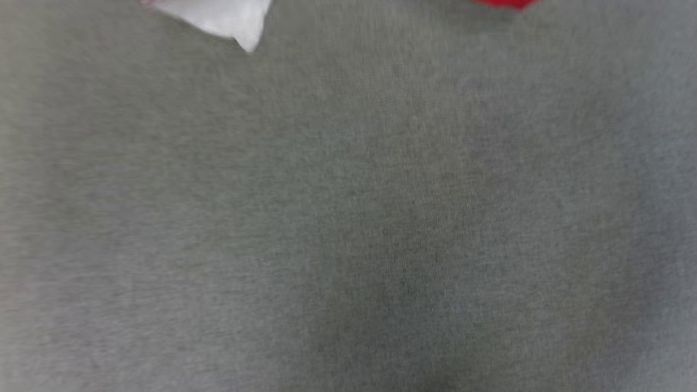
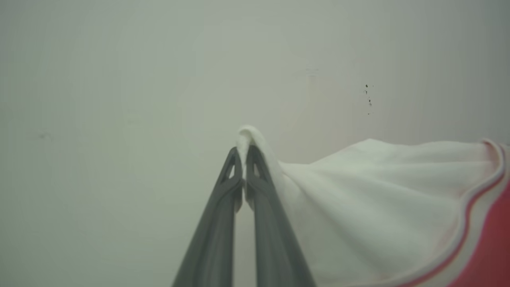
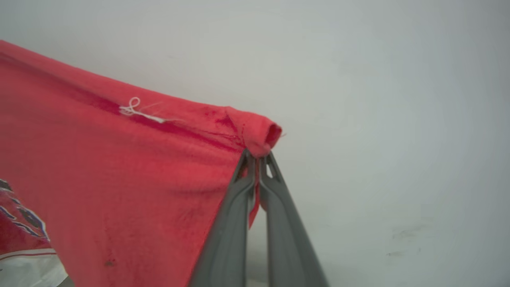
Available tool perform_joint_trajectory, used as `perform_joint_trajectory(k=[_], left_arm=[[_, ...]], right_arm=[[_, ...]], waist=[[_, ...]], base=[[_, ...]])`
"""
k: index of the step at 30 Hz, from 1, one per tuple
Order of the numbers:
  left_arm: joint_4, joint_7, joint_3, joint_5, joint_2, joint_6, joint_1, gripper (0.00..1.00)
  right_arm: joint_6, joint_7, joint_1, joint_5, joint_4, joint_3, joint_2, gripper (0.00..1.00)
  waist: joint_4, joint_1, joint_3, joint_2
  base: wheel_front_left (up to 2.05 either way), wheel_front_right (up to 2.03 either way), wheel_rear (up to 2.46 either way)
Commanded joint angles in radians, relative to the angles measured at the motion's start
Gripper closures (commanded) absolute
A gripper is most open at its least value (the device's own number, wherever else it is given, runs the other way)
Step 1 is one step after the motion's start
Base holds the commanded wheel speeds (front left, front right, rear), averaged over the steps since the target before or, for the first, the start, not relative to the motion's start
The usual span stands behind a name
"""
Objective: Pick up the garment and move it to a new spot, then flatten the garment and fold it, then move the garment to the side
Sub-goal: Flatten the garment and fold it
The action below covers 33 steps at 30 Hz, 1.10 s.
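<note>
left hand (image 2: 243,153): closed, its 2 fingers pinching a white sleeve fold of the garment (image 2: 358,207) | right hand (image 3: 258,157): closed, clamping a rolled red corner | garment: held at both hands; in your head view, 1 white tip and 1 red edge show at the top border, above the grey surface (image 1: 348,218)

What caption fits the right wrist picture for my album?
Dark-fingered right gripper shut on a corner of the soft red fabric shirt.
</note>
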Motion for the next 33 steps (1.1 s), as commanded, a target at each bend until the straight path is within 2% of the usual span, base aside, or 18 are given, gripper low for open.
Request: perform_joint_trajectory(k=[1, 2, 3, 8, 20, 27, 33], left_arm=[[0.011, -0.004, 0.001, 0.01, 0.012, 0.006, -0.04, 1.0], [0.015, -0.002, -0.001, 0.015, 0.015, 0.008, -0.06, 1.0], [0.02, -0.004, -0.004, 0.025, 0.019, 0.013, -0.106, 1.0], [0.016, -0.007, -0.008, 0.03, 0.004, 0.035, -0.133, 1.0], [-0.049, 0.005, -0.009, 0.004, -0.031, 0.093, -0.027, 1.0], [-0.057, -0.016, 0.026, -0.081, -0.034, 0.063, 0.102, 1.0], [-0.05, -0.074, 0.059, -0.167, -0.055, 0.039, 0.327, 1.0]], right_arm=[[-0.002, -0.033, -0.043, -0.003, 0.026, 0.0, -0.005, 1.0], [-0.002, -0.054, -0.066, -0.003, 0.045, 0.006, -0.007, 1.0], [-0.002, -0.127, -0.136, 0.0, 0.099, 0.024, -0.014, 1.0], [-0.002, -0.228, -0.23, 0.022, 0.193, 0.07, -0.013, 1.0], [-0.001, -0.331, -0.298, 0.139, 0.368, 0.25, -0.002, 1.0], [-0.001, -0.367, -0.236, 0.227, 0.437, 0.367, -0.039, 1.0], [-0.001, -0.416, -0.049, 0.306, 0.43, 0.446, -0.082, 1.0]], waist=[[-0.036, -0.0001, 0.103, -0.0001], [-0.038, -0.0001, 0.122, -0.0001], [-0.039, -0.0001, 0.171, -0.0001], [-0.035, -0.0001, 0.235, -0.0001], [-0.012, -0.0001, 0.306, -0.0001], [0.022, -0.0001, 0.272, -0.0001], [0.048, -0.0001, 0.137, -0.0001]], base=[[0.0, 0.0, 0.0], [0.0, 0.0, 0.0], [0.0, 0.0, 0.0], [0.0, 0.0, 0.0], [0.0, 0.0, 0.0], [0.0, 0.0, 0.0], [0.0, 0.0, 0.0]])
